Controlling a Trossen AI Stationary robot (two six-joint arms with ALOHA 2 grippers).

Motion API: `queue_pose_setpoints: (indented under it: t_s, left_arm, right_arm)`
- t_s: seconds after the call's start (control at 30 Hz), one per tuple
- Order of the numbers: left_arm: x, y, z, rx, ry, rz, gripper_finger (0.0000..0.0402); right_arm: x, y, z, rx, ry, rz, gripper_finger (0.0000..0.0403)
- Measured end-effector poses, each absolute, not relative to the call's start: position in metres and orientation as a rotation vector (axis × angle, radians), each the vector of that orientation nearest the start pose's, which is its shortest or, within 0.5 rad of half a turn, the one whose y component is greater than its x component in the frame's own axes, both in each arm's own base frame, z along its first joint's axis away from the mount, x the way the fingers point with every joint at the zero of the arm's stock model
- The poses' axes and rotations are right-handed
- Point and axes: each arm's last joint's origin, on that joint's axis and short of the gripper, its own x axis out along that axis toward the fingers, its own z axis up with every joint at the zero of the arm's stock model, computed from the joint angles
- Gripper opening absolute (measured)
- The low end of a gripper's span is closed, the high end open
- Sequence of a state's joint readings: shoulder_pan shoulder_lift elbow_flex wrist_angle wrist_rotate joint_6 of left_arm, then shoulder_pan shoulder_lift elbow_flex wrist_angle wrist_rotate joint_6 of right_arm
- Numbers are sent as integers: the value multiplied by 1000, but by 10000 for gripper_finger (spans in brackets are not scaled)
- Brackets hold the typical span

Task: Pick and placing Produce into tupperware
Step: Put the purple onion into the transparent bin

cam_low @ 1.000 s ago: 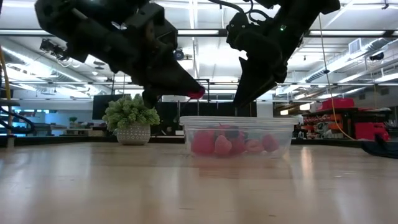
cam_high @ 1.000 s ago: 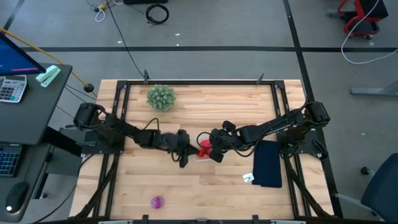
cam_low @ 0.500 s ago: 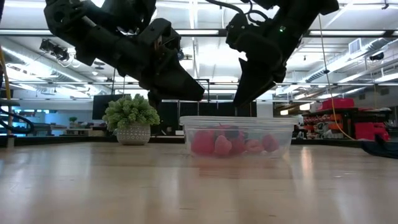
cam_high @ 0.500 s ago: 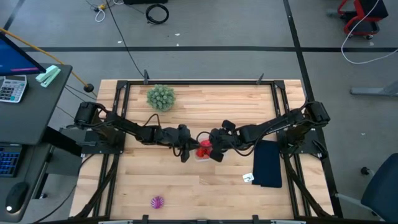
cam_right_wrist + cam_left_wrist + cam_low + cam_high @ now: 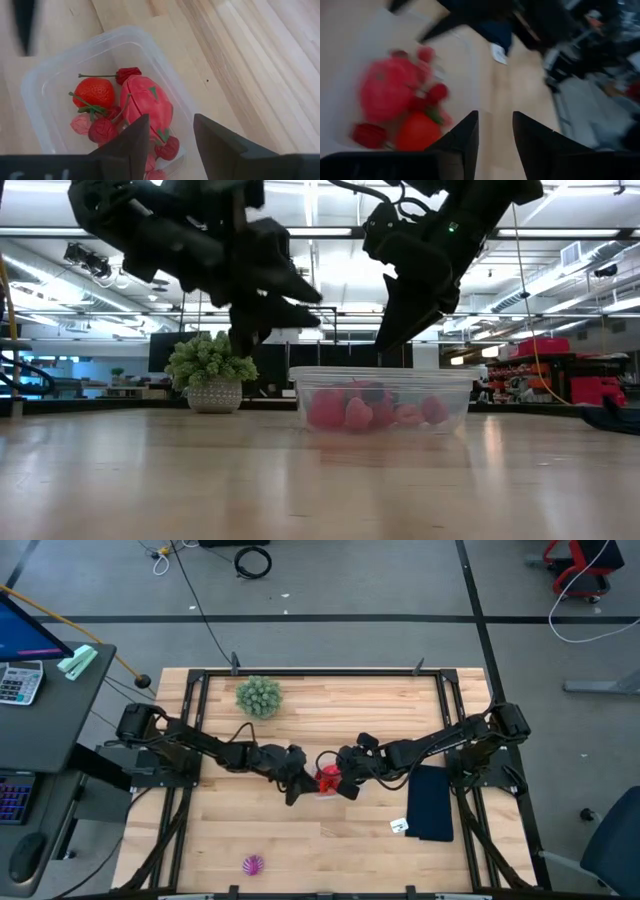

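Observation:
The clear tupperware (image 5: 105, 95) stands at the table's middle (image 5: 325, 783) and holds several red and pink produce pieces: a big pink fruit (image 5: 147, 102), a strawberry (image 5: 95, 92), and cherries. My left gripper (image 5: 495, 137) hovers open beside the tub's left end (image 5: 297, 777), above rim height (image 5: 300, 298), with nothing between its fingers. My right gripper (image 5: 170, 131) hangs open over the tub's right part (image 5: 392, 340), also empty. One spiky purple produce piece (image 5: 253, 863) lies on the wood near the table's front edge.
A bushy green plant in a pot (image 5: 259, 696) stands at the far left. A flat dark pad (image 5: 432, 802) lies at the right with a small white tag (image 5: 399, 826) beside it. Bare wood stretches between the tub and the near edge.
My left gripper, shut on a small red piece a second ago beside the tub, has rolled its wrist and opened; the red piece no longer shows between its fingers. The right arm has kept still.

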State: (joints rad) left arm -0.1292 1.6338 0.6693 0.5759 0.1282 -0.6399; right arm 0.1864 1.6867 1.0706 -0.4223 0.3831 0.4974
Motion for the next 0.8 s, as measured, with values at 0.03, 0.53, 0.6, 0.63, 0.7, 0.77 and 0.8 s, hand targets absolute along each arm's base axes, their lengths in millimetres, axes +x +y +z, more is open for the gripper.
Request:
queue_pose_setpoints:
  t_s: [0.03,0.53,0.6,0.63,0.7,0.77,0.8]
  left_arm:
    - [310,-47,165,-638,470,-148,123]
    - [251,-110,223,-515,474,-223,77]
    - [234,-117,228,-473,499,-156,61]
    - [225,-120,231,-468,504,-119,52]
    - [210,-126,236,-479,507,-64,34]
    - [195,-133,240,-502,512,-54,15]
    - [189,-137,243,-522,509,-66,9]
  right_arm:
    - [329,51,192,170,921,-418,162]
    - [329,51,191,191,923,-422,160]
    - [329,51,191,198,921,-424,160]
    - [329,51,191,198,921,-425,160]
    - [329,51,191,198,921,-425,160]
    - [329,51,191,199,921,-425,160]
    - [329,51,191,199,921,-425,160]
